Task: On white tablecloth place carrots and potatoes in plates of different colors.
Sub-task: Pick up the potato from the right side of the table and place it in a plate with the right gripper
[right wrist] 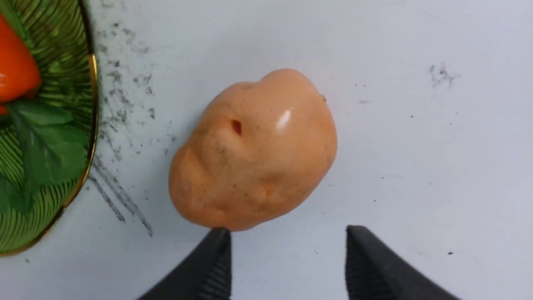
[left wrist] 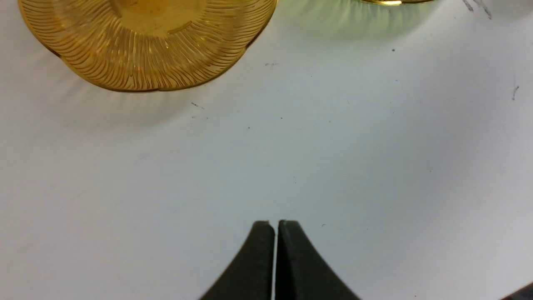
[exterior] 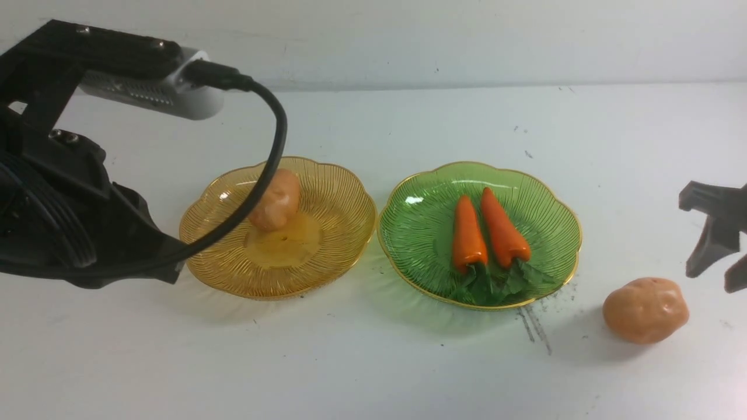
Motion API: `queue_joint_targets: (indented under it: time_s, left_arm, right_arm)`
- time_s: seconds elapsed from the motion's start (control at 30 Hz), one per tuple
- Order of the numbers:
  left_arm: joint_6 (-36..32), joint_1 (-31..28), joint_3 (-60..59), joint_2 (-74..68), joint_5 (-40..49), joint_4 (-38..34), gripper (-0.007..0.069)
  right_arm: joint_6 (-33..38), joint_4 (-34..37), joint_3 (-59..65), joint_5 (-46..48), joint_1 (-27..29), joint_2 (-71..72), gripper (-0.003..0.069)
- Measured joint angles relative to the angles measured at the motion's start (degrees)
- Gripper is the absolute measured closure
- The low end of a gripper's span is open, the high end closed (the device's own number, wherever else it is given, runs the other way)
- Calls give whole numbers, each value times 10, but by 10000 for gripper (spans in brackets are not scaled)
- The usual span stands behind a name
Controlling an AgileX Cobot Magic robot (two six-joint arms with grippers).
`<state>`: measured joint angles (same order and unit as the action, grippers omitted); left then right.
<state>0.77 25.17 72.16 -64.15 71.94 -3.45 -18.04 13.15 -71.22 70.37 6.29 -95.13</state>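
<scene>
bright, even overhead light. soft shadows, tinted by the amber plate (exterior: 344,198) and green plate (exterior: 543,204), pool beneath them; a small glare spot sits on the loose potato (right wrist: 250,154). front view slightly soft.

A tan-orange potato (right wrist: 254,150) is seen lying on the white tabletop (right wrist: 416,146), outside the plate. The right end effector (right wrist: 287,228) is held just short of it, its two dark fingers (right wrist: 208,271) spread apart with nothing between them. Both fingertips are still above and clear of the potato. Near the potato, a green plate (right wrist: 58,204) is partly shown, with an orange carrot (right wrist: 14,71) and its leaves (right wrist: 46,141) inside. Grey scuff marks (right wrist: 120,200) are smeared between plate and potato.
</scene>
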Motion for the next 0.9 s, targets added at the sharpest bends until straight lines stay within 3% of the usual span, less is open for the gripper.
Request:
queue_joint_targets:
  time_s: [0.07, 0.1, 0.13, 0.23, 0.57, 0.9]
  left_arm:
    - [0, 0, 0, 0, 0, -1, 628]
    - [0, 0, 0, 0, 0, -2, 628]
    - [0, 0, 0, 0, 0, -2, 628]
    - [0, 0, 0, 0, 0, -3, 628]
    - [0, 0, -1, 0, 0, -4, 628]
    - [-1, 0, -1, 0, 0, -4, 628]
  right_arm:
    - [-35, 0, 0, 0, 0, -6, 186]
    - [-80, 4, 0, 0, 0, -16, 93]
    - [-102, 9, 0, -1, 0, -22, 46]
    - [-132, 31, 0, -1, 0, -37, -13]
    - [-186, 32, 0, -20, 0, -49, -32]
    - [-188, 44, 0, -39, 0, -110, -32]
